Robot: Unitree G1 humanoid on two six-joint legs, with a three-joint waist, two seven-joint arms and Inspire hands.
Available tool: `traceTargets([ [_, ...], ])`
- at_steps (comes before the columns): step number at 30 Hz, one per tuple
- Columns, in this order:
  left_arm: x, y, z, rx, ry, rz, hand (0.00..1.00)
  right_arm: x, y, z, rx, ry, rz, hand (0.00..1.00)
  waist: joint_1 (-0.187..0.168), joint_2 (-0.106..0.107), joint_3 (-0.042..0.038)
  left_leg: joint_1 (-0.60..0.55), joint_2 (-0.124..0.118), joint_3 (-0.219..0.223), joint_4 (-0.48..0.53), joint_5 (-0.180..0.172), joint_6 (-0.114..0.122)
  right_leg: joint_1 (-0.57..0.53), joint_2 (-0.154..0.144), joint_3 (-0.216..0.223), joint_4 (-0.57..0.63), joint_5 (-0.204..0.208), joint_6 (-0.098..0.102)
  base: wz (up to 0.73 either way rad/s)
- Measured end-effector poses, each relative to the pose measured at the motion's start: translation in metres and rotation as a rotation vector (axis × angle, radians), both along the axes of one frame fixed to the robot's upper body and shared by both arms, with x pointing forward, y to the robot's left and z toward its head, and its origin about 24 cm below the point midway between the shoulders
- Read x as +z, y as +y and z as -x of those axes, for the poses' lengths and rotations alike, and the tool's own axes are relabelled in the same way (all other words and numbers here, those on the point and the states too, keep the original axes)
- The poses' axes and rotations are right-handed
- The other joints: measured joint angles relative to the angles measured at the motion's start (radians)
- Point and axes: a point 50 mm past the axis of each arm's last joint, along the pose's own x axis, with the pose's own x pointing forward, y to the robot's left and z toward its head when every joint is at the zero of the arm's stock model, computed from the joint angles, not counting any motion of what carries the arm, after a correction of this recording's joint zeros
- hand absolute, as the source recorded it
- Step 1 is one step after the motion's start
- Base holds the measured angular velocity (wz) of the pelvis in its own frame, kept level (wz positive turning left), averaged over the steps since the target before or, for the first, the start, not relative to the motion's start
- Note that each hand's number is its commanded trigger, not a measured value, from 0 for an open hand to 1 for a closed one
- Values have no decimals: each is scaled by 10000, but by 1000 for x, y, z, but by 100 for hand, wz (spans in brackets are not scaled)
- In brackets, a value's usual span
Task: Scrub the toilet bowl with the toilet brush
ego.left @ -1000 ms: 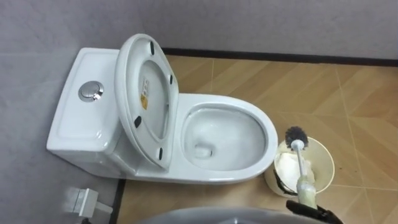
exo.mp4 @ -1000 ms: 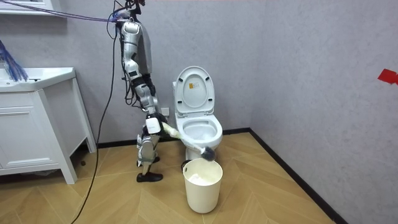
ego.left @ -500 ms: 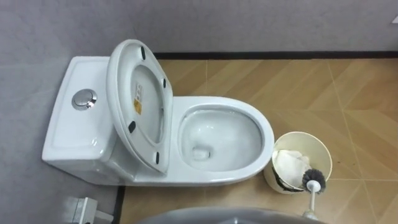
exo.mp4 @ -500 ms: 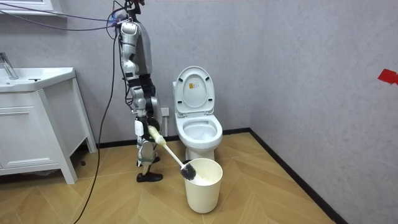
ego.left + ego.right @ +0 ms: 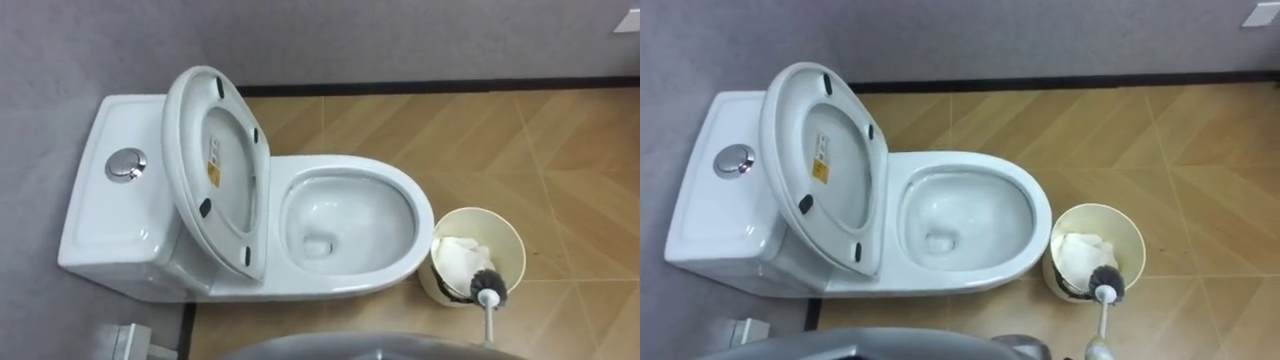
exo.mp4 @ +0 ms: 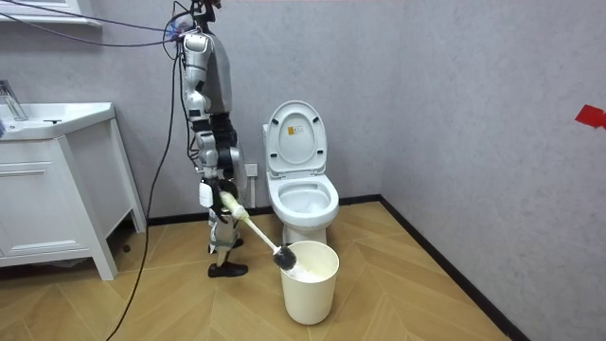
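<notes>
Wood-pattern floor beside the toilet: right arm lowered, right hand clenched round the toilet brush handle. The bristle head is forward of and below the hand, at the bin rim.

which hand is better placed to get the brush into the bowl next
Right. The right robot hand holds the toilet brush by its handle, its head at the bin rim beside the toilet bowl, so a short swing should probably reach.
</notes>
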Motion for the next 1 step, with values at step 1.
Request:
traceTargets([
  [1, 0, 0, 0, -22, 19, 24, 0, 0, 0, 1, 266, 95, -42, 0, -2, -11, 0, 1, 0, 26, -2, 0, 0, -3, -1, 3, -4, 0, 0, 0],
])
